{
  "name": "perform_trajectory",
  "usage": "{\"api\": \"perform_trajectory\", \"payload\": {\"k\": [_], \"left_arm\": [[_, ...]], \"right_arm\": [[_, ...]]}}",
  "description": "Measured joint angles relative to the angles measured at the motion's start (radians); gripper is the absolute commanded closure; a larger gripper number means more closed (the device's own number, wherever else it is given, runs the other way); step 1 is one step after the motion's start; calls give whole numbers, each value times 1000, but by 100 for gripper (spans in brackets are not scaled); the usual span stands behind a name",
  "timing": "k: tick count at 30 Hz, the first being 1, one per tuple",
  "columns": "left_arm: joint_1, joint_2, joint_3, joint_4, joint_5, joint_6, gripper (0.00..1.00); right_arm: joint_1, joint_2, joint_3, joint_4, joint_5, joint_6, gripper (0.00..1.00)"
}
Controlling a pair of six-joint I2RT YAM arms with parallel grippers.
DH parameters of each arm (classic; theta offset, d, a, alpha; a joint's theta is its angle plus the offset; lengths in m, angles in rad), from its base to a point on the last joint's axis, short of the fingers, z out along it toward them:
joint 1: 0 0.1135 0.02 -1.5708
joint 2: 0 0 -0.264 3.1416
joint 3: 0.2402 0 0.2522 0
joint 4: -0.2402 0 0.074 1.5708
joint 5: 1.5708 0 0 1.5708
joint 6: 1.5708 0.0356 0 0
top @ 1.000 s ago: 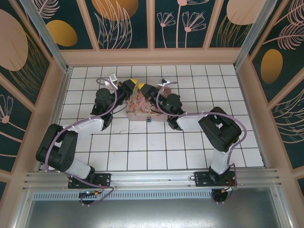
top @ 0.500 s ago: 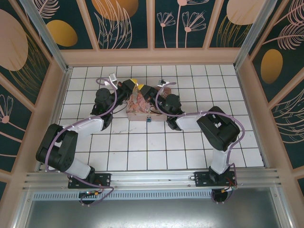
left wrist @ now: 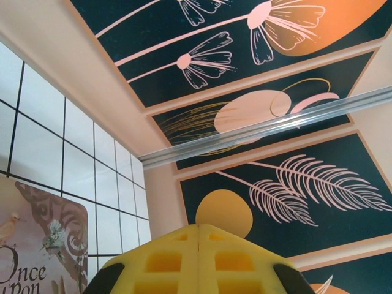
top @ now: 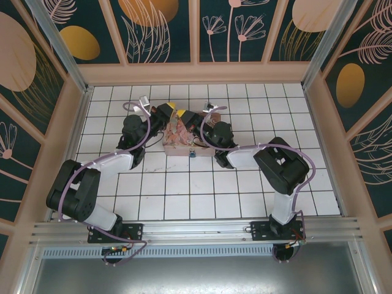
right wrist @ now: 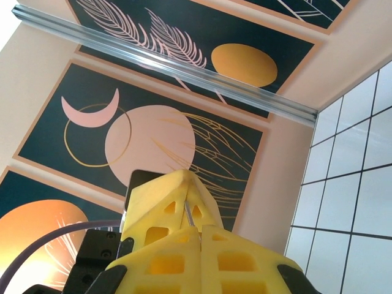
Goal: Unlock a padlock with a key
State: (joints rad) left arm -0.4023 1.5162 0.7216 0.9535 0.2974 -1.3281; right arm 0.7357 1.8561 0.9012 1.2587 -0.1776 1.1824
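"The padlock [top: 192,154], can you see it from where you're standing?"

"Just about. It's the tiny blue thing hanging on the near wall of the pink tin box [top: 177,147]. It lies behind both grippers, on the side toward the arm bases. It's closer to the right arm's wrist than to the left one's."

"And the grippers themselves?"

"Both are over the far end of the tin. The left gripper [top: 173,106] has its yellow fingers [left wrist: 165,269] pressed flat together, with only a thin seam between them. In the left wrist view the tin, with a bird and 'Once upon' lettering on it, sits just beside those fingers, low and to one side."

"The right one?"

"The right gripper [top: 183,113] is closed tight as well, and its fingers [right wrist: 245,263] meet along a seam. Its tip is just beside the left one's. I cannot tell whether they touch."

"Is it holding the key?"

"I cannot tell. The key is too small for me to pick out from here."
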Motion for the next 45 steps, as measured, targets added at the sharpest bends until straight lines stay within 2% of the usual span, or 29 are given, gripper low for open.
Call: {"api": "perform_trajectory", "payload": {"k": [11, 12, 13, 14, 16, 19, 22, 27, 32, 39, 45], "left_arm": [[0, -8, -4, -1, -3, 0, 100], [0, -8, -4, -2, -3, 0, 92], [0, -8, -4, -4, -3, 0, 78], [-1, -8, -4, -7, -3, 5, 69], [-3, -15, -4, -24, -5, 13, 41], [-4, -52, -4, -72, -18, 40, 23], [-4, -113, -4, -127, -32, 85, 13], [-4, -215, -10, -252, -40, 209, 7], [-4, -262, -19, -434, -8, 371, 5], [-17, -344, -147, -554, 44, 501, 8], [-109, -344, -250, -556, 58, 566, 12]], "right_arm": [[-5, -2, -1, 1, 0, 14, 100], [-6, -2, -1, 1, -1, 15, 100], [-8, -2, -1, 1, -5, 19, 100], [-10, -2, -2, 1, -6, 22, 100], [-19, -3, -18, 0, -7, 26, 100], [-41, -23, -60, -34, -7, 26, 100], [-65, -80, -104, -99, -12, 19, 100], [-110, -214, -126, -246, -42, -36, 100], [-148, -333, -115, -436, -77, -118, 100], [-181, -378, -98, -652, -118, -203, 100], [-230, -380, -103, -711, -159, -235, 100]]}}
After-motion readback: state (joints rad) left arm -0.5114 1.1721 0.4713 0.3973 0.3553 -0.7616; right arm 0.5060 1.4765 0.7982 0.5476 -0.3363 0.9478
